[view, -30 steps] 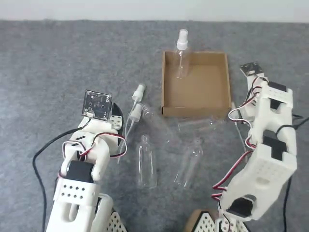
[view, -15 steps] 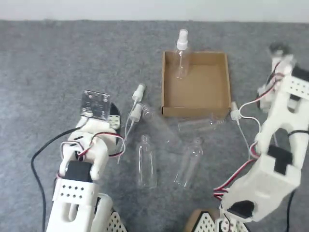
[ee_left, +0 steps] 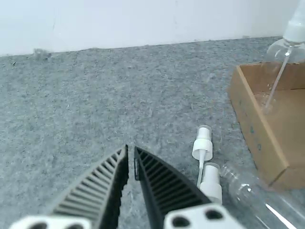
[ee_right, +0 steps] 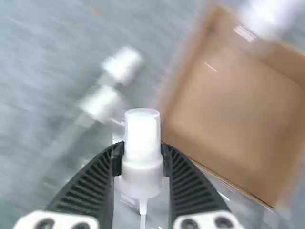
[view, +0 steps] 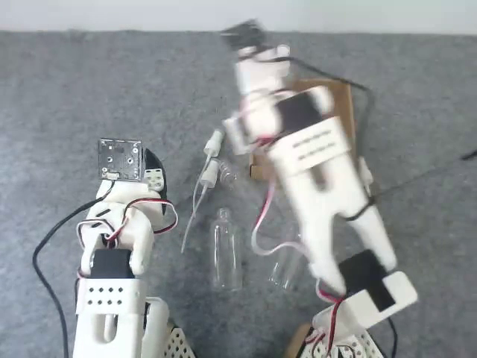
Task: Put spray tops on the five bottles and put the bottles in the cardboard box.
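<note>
The right gripper (ee_right: 141, 149) is clamped snugly on a spray top (ee_right: 141, 162). The top's head points out past the fingertips and its thin dip tube trails back between the jaws. Just ahead of the tips lie the nearer loose top (ee_right: 100, 102) and the farther loose top (ee_right: 121, 64), with the cardboard box (ee_right: 228, 119) close beside them. The likely target is an open bottle (view: 227, 177) lying on its side under this arm, neck toward the loose tops and body running back beneath the arm. The held top would probably have to turn to match that axis. The left gripper (ee_left: 131, 153) has its jaws all but closed on nothing. A capless bottle (view: 226, 250) lies to its right, neck pointing the way its jaws point. The carpet (view: 89, 89) looks soft, and room at the neck is tight.
</note>
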